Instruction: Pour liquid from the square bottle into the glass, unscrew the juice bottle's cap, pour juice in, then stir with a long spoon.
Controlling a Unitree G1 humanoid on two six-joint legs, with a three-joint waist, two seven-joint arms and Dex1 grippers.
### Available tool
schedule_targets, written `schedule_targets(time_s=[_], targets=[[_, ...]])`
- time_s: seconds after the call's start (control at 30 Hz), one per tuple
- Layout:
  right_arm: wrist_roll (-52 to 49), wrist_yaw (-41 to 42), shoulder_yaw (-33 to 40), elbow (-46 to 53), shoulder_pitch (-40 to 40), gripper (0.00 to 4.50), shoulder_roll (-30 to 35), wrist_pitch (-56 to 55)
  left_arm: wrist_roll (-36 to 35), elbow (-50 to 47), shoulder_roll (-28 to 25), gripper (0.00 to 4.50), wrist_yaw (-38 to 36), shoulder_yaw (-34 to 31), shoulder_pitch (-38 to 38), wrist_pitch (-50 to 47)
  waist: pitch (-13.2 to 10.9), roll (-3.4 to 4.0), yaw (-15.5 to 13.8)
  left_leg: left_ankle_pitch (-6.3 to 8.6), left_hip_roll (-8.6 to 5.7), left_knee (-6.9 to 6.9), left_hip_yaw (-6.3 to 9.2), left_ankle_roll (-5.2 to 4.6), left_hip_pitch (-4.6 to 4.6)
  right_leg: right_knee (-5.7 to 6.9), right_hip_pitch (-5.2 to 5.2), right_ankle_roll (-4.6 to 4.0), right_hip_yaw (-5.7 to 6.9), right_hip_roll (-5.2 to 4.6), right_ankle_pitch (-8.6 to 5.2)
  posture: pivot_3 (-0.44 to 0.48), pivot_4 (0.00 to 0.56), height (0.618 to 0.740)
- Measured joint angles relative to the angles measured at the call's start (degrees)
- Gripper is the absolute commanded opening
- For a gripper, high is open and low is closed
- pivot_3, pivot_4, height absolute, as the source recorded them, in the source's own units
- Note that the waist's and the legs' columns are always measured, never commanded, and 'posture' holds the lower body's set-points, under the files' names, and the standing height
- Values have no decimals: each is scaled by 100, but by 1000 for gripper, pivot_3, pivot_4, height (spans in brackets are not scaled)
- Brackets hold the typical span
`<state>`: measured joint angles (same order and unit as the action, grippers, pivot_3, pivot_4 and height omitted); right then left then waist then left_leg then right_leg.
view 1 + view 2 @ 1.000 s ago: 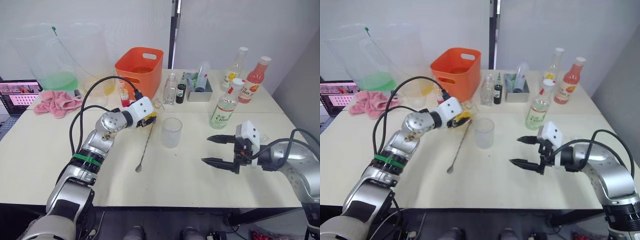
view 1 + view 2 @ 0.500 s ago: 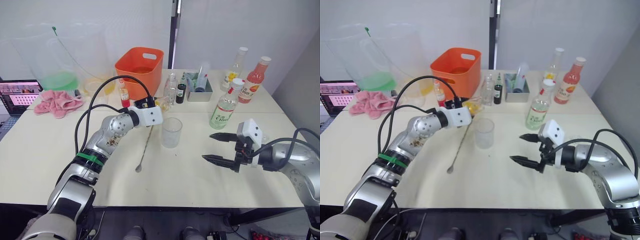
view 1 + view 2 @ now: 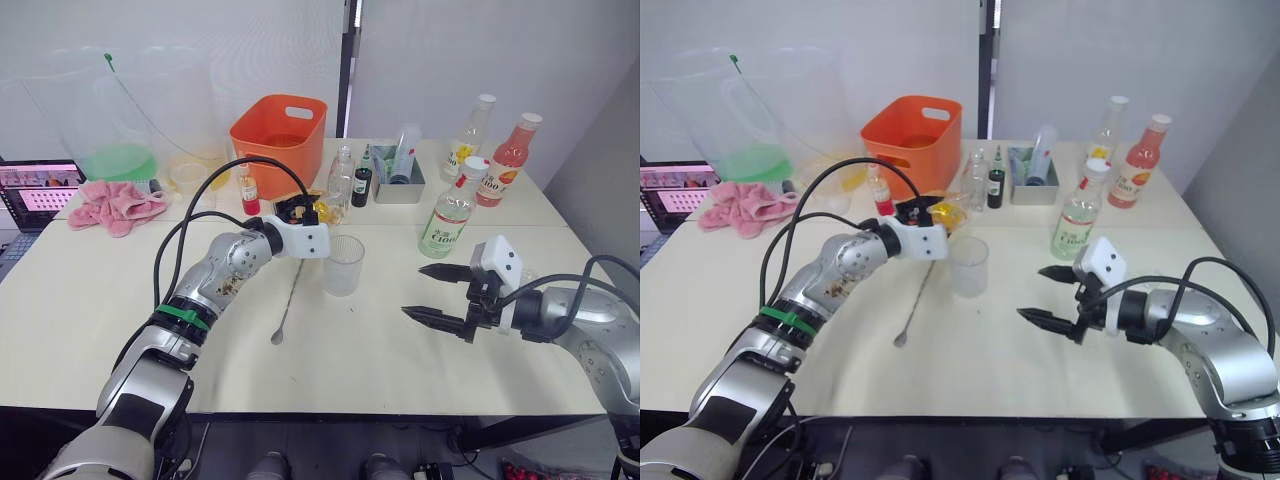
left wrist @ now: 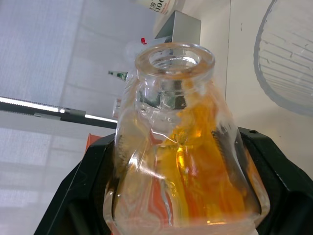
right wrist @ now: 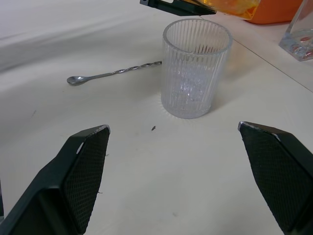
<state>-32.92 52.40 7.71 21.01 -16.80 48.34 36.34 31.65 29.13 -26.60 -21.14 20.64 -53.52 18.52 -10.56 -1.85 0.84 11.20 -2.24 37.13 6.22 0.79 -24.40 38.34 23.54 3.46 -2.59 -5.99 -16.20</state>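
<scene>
— Pale cream surface (image 3: 120,330), white wall behind. What's on it?

— Ribbed glass (image 3: 343,264) standing upright near the middle, with a long twisted spoon (image 3: 289,297) lying flat just beside it, bowl end toward the near edge. Orange bin (image 3: 279,131) at the back, pink cloth (image 3: 113,204) at the far left, a small grey tray (image 3: 399,184) with a tube in it.

— And the left arm?

— Left gripper (image 4: 182,161) has its black fingers (image 4: 85,196) pinching the square bottle (image 3: 322,206), one on each flat side. The bottle is tipped over, open neck pointing toward the glass, held above the surface just beside and behind the glass rim. Orange-yellow liquid sits inside; in the wrist view it clings along the inner walls up toward the neck. I can't tell whether any is leaving the mouth.

— Right arm?

— Right gripper (image 3: 433,295) hovers low above the surface, well to the right of the glass. Its fingers (image 5: 84,171) are spread wide, nothing between them, and they point at the glass.

— Other bottles?

— A green-label bottle (image 3: 449,211) with a white cap stands on the right, between the glass and the back row. Behind it, a pink juice bottle (image 3: 508,159) and a clear yellow-label bottle (image 3: 468,136), both capped and upright. A small dark bottle (image 3: 362,180) and a clear bottle (image 3: 341,177) stand near the tray.
</scene>
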Motion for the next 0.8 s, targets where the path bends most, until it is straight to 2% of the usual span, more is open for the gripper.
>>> schedule_targets(time_s=[0.8], targets=[[-154, -156, 116, 120, 160, 4471, 0, 51, 1653, 49, -319, 2785, 1238, 530, -261, 731, 0, 0, -1, 0, -3, 16, 0, 0, 0, 21, 1, 0, 0, -2, 0, 0, 150, 740]])
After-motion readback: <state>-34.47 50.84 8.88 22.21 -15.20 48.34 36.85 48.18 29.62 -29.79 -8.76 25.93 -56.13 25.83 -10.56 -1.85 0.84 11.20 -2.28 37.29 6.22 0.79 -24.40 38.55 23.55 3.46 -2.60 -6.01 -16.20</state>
